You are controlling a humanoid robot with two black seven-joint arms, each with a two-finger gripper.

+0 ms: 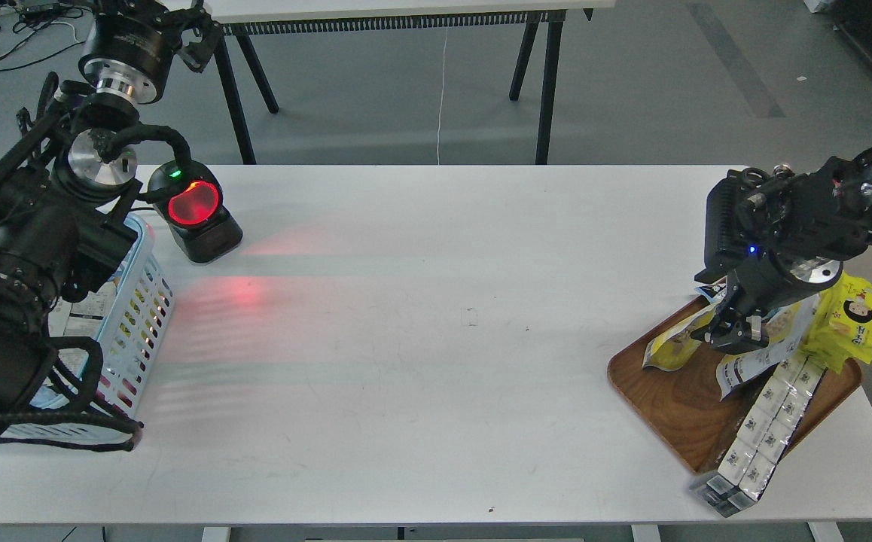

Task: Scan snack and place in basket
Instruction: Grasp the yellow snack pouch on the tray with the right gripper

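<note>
From the head view, our right gripper is down over the brown wooden tray at the right edge of the white table, its fingers closing around the top of the snack, the yellow-and-white pouch lying at the tray's left rim; whether they have truly pinched it or only touch it we cannot tell. A second pouch with a white printed back, a strip of small silver packets hanging off the tray's near corner, and bright yellow packets crowd just beside it. Our left gripper hangs high past the table's far left corner, too dark to tell how wide it stands, and seems to carry nothing. The scanner glows red near the far left corner, beside the basket at the left edge. We judge the risk to be a thin grip on the pouch's edge letting it slip on lifting, or the fingers dragging the neighbouring pouch along.
</note>
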